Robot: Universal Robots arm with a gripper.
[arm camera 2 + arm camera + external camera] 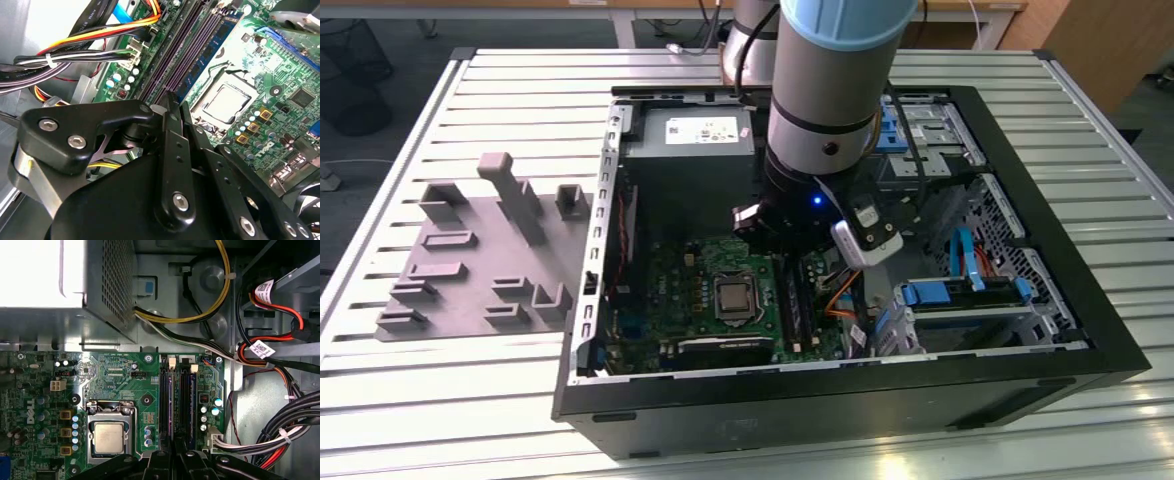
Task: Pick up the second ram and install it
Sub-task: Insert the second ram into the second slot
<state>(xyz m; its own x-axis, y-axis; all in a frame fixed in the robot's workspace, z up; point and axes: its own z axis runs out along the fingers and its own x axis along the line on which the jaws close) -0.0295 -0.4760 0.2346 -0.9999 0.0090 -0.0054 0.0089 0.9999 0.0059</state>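
Hand (172,102) over motherboard (280,80) memory slots (187,47)

tabletop (507,80): pale, slatted metal | case (854,395): black, open, lying flat, toward exterior view's right, motherboard inside | tray (460,250): grey, with upright blocks, just beside case on exterior view's left

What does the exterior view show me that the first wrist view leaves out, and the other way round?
Exterior view's own: the robot arm, the black computer case, and a grey holder tray on the slatted table. First wrist view's own: a looping yellow cable and a perforated metal grille. Shared: the green motherboard, its processor socket, and the gripper.
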